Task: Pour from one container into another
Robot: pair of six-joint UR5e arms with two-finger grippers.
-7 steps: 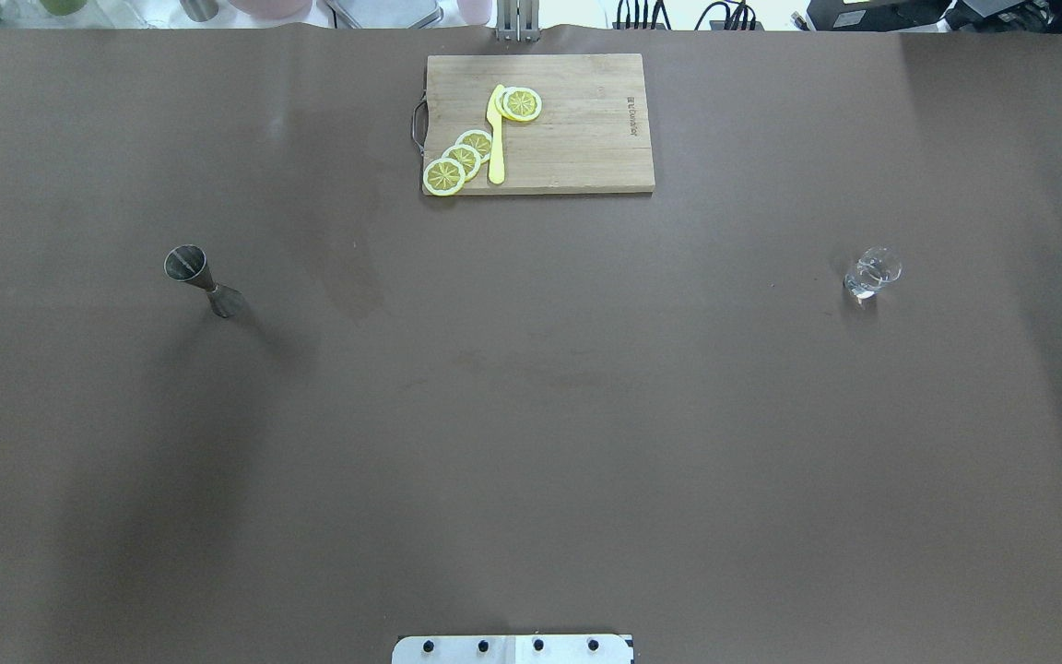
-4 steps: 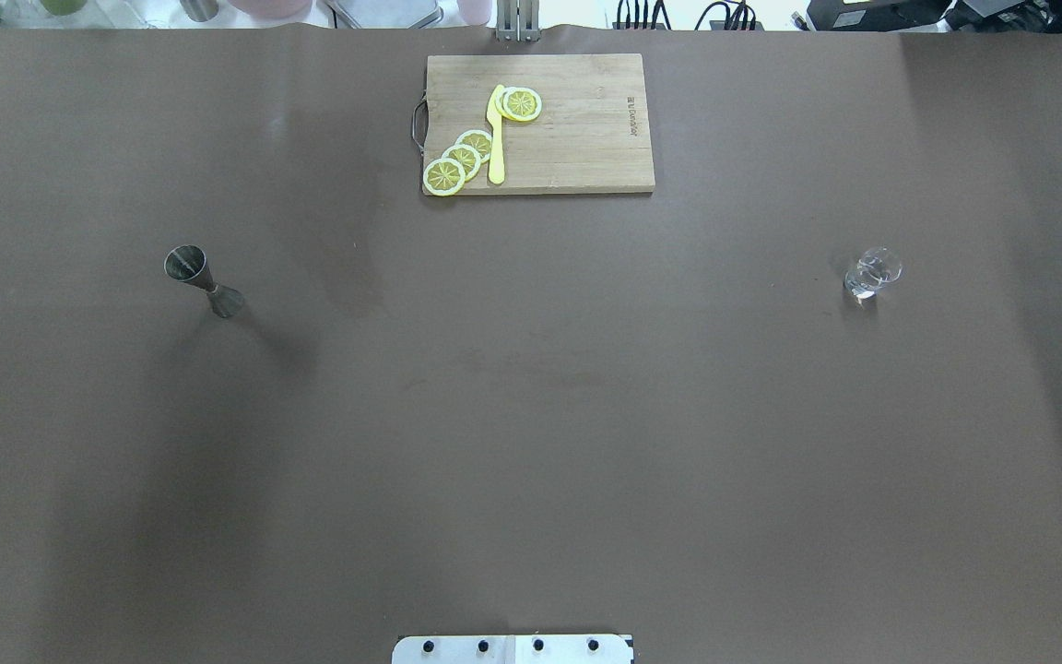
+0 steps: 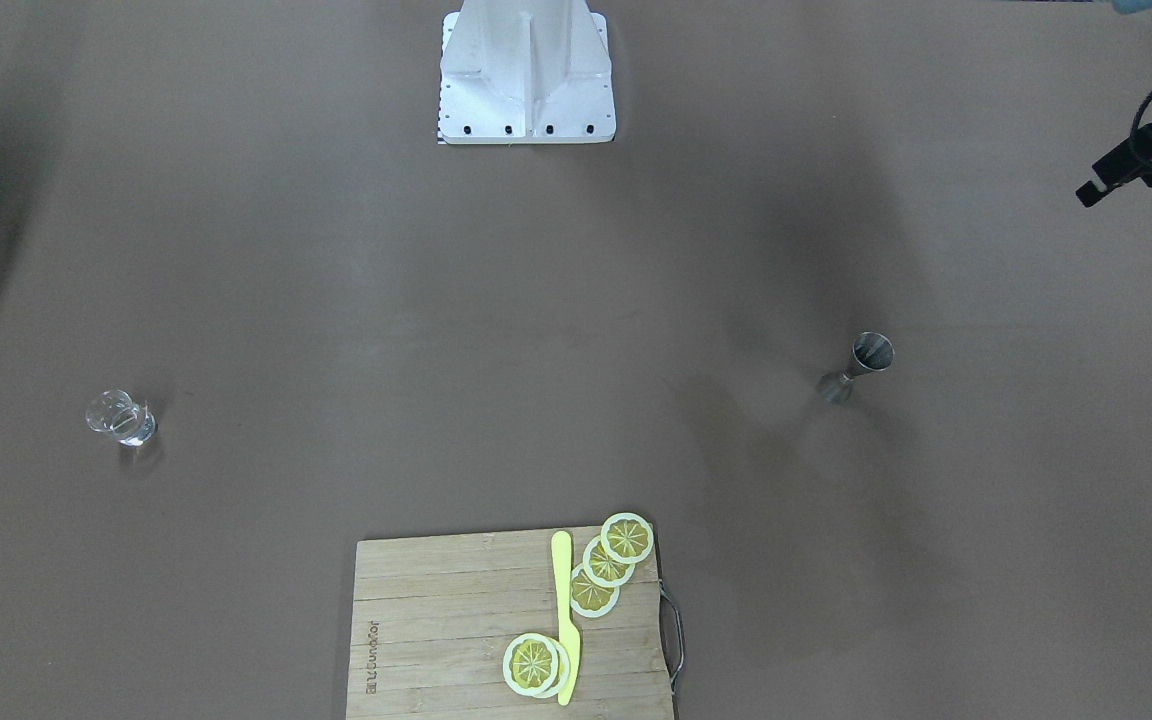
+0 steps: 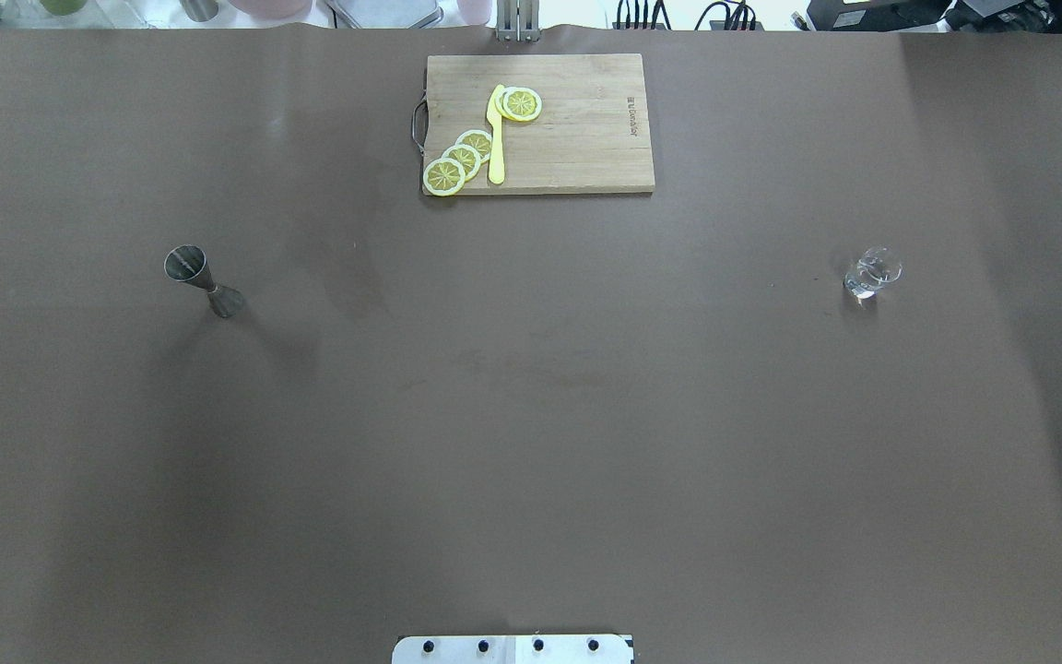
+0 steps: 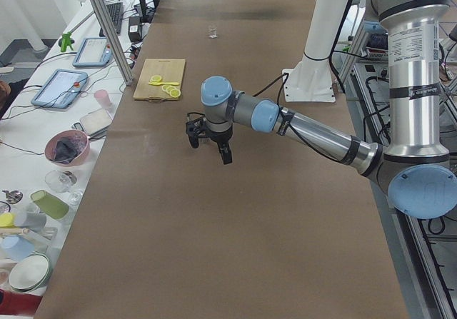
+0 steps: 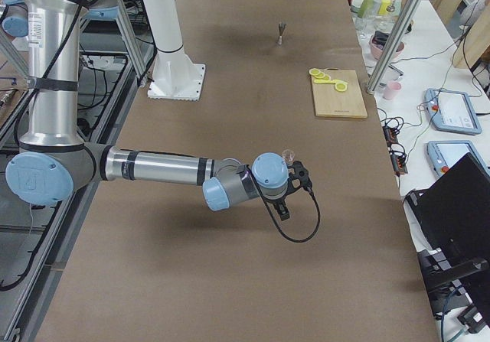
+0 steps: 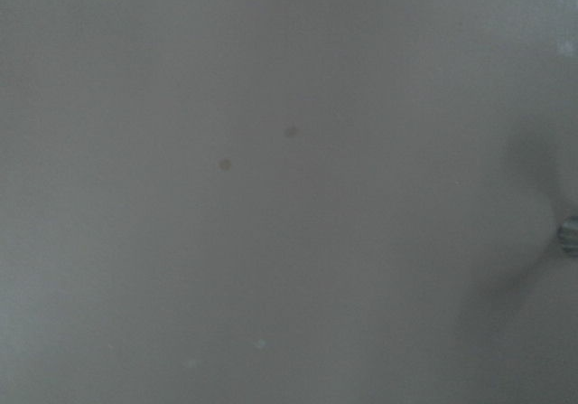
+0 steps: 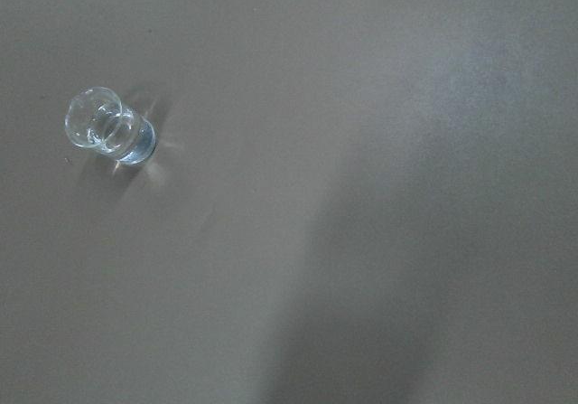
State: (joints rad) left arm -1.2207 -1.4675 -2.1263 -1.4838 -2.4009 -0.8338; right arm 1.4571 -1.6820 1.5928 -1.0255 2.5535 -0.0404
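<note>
upright at right middle of the overhead frame: glass tumbler (image 4: 872,274), well apart from steel jigger (image 4: 204,281) at left middle of the desk (image 4: 531,415). probably light, rigid, slick, breakable; best pinched across mid-wall. left jaws, right jaws: open or closed, cannot tell.

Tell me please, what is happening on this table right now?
Nothing is held yet. The clear glass stands on the robot's right side and the steel jigger far off on its left, both upright. The right claw hovers above the table near the glass; the left claw hovers on the jigger's side. Pouring has not begun.
</note>
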